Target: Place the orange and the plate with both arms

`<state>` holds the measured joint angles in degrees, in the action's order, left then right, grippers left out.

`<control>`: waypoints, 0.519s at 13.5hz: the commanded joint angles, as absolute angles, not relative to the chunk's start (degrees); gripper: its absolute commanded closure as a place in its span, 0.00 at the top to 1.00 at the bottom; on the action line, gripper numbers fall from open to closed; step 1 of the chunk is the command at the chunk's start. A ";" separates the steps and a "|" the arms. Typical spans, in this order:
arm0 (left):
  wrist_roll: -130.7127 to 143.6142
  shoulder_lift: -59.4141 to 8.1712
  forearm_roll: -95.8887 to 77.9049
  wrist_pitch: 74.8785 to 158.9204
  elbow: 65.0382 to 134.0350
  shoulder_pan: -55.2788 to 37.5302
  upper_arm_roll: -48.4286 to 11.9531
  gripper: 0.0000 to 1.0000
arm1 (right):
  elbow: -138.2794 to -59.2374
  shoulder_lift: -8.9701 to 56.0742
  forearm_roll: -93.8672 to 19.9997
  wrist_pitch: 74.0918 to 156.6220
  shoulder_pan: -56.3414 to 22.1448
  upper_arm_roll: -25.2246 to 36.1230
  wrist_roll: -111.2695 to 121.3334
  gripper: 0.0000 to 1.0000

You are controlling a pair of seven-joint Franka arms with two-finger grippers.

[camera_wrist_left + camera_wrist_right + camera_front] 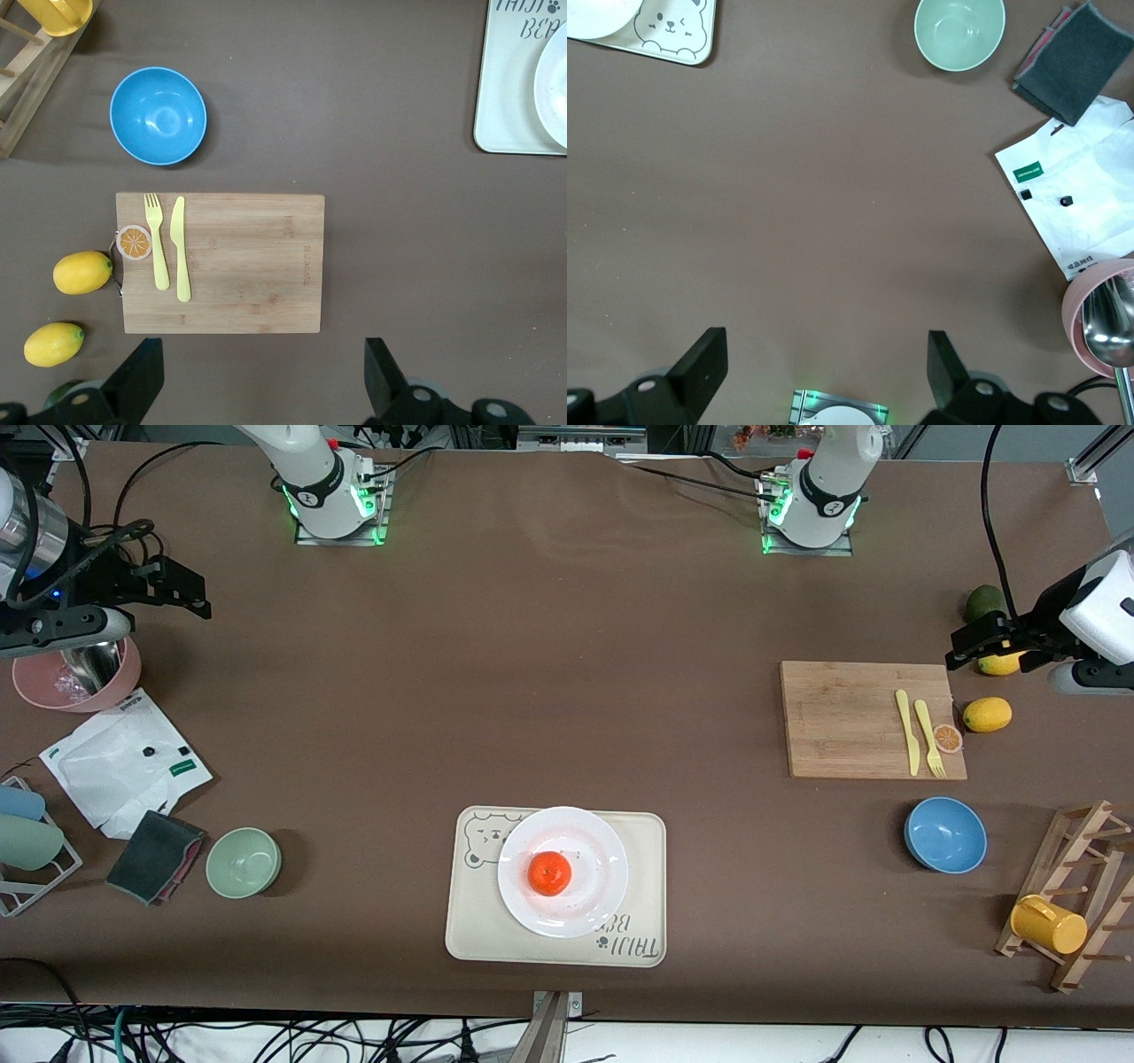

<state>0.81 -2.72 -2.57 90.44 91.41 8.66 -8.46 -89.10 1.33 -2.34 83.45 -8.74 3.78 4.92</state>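
Note:
The orange [549, 872] sits in the middle of the white plate [595, 849], which rests on the beige bear tray [642, 841] near the table's front edge. My left gripper [964, 644] is open and empty, up over the lemons at the left arm's end of the table. My right gripper [193, 599] is open and empty, up beside the pink bowl [80, 691] at the right arm's end. The left wrist view shows its gripper [263, 376] and the plate's edge [555, 88]. The right wrist view shows its gripper [827, 372] and a bit of the plate [598, 16].
A wooden board [850, 722] holds a yellow knife, a fork and an orange slice [948, 738]. Two lemons [987, 714], a blue bowl [944, 834] and a rack with a yellow cup [1048, 924] are nearby. A green bowl [243, 861], a grey cloth and a white bag [124, 760] lie toward the right arm's end.

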 commanded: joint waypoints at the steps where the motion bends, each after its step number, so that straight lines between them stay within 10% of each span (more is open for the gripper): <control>1: 0.35 -3.34 -1.85 89.47 89.91 8.96 -8.96 1.00 | -87.10 2.11 -1.76 82.97 -7.38 3.25 4.92 1.00; 7: 0.44 -3.25 -1.85 89.38 89.82 9.05 -8.96 1.00 | -87.10 2.20 -2.20 82.88 -7.56 3.34 4.75 1.00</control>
